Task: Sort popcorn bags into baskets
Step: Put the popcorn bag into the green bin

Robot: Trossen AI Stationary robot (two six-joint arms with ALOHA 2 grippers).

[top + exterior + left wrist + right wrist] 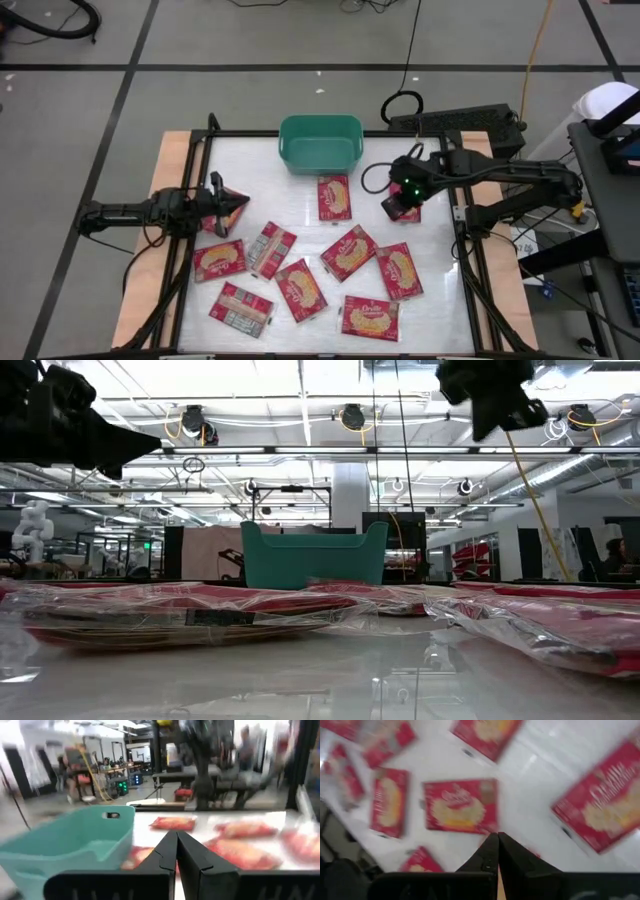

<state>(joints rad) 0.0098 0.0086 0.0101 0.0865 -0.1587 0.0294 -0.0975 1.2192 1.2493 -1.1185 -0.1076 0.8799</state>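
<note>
The teal basket (320, 143) is sitting at the top centre of the table in the overhead picture, and nothing is showing inside it from above; the popcorn bags (349, 251) are lying flat, scattered over the middle and lower part of the tabletop, with one (334, 197) just below the basket. The right gripper (399, 207) is hovering right of centre, fingers pinched together on nothing, directly above a bag (409, 213) that is mostly hidden under it, so I cannot tell which way that bag's long side is running. The bag below the basket is lying to the picture's left of those fingers, long side pointing up and down the frame toward the tub. The left gripper (232, 204) is moving at the left edge of the table, fingers clamped shut and empty, its tip pointing right over a bag (214, 221) that is partly covered by it. The right arm looks to me the nearer one to the bags beside the basket. The wrist pictures are smeared, and the table-level view is showing the bags only as crinkled wrapper edges.
</note>
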